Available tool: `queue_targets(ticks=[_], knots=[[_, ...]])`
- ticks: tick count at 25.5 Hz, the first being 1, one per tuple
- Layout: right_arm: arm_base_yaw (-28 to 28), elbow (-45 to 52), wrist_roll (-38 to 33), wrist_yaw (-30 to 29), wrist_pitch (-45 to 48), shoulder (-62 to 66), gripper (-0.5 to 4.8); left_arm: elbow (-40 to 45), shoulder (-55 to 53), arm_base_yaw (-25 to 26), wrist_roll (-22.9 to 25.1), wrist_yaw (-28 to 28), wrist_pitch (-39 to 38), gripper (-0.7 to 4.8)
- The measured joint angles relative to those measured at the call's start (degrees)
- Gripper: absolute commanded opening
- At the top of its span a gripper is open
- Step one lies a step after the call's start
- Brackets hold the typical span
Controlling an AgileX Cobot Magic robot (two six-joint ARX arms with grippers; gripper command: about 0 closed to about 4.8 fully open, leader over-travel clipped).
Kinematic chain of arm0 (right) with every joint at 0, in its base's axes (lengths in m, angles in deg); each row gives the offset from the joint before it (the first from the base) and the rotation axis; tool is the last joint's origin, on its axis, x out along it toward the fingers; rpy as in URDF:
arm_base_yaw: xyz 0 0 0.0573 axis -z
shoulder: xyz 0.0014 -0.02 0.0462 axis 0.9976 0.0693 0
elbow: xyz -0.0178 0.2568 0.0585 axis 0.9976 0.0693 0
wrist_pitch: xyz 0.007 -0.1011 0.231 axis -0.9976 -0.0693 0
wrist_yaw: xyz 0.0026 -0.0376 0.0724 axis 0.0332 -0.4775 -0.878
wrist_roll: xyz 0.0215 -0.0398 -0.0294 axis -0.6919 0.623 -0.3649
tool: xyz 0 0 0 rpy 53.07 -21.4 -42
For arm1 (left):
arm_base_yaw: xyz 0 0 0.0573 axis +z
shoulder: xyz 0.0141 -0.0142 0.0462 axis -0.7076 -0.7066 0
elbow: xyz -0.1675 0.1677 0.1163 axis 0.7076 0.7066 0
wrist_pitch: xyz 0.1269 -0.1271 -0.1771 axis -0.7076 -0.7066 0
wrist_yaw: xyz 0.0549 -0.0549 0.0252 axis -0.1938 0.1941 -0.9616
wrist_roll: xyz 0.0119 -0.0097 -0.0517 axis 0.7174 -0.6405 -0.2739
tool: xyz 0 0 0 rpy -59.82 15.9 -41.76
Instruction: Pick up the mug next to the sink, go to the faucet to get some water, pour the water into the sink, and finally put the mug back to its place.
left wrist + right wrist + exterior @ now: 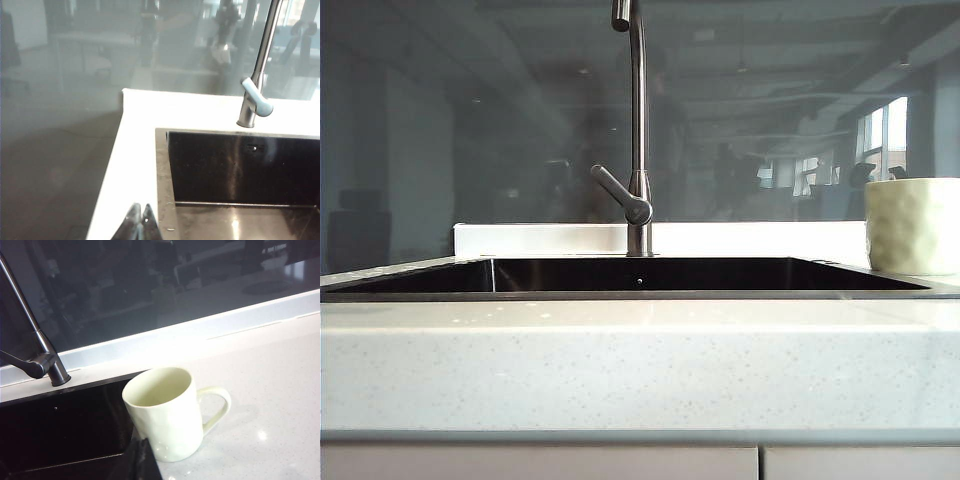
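Mug is standing upright on the surface at far right of the exterior frame, beside the sink, while left claw and right claw are sitting pressed together, empty; pickup looks unstarted, calling for right claw spreading first.

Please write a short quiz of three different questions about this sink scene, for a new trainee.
1. True or false: the mug stands upright on the counter beside the sink.
2. Which is in contact with the mug? A) left gripper B) right gripper C) neither
3. Fill in: the faucet rises behind the ____.

Key:
1. True.
2. C; both sets of jaws are shut and empty, the left over the sink's corner, the right just before the mug.
3. sink
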Motion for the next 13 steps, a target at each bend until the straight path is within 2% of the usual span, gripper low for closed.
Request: queue_targets(ticks=[3, 7, 13], knots=[[0.0, 0.0, 0.0, 0.0, -0.1, 0.0, -0.06, 4.9, 0.0, -1.3, -0.6, 0.0, 5.8, -0.03], [0.0, 0.0, 0.0, 0.0, -1.0, 0.0, -0.05, 7.6, 0.0, -1.8, -0.6, -0.8, 9.0, -0.03], [0.0, 0.0, 0.0, 0.0, -1.4, 0.0, -0.06, 8.9, 0.0, -1.8, -0.4, -3.5, 8.8, -0.03]])
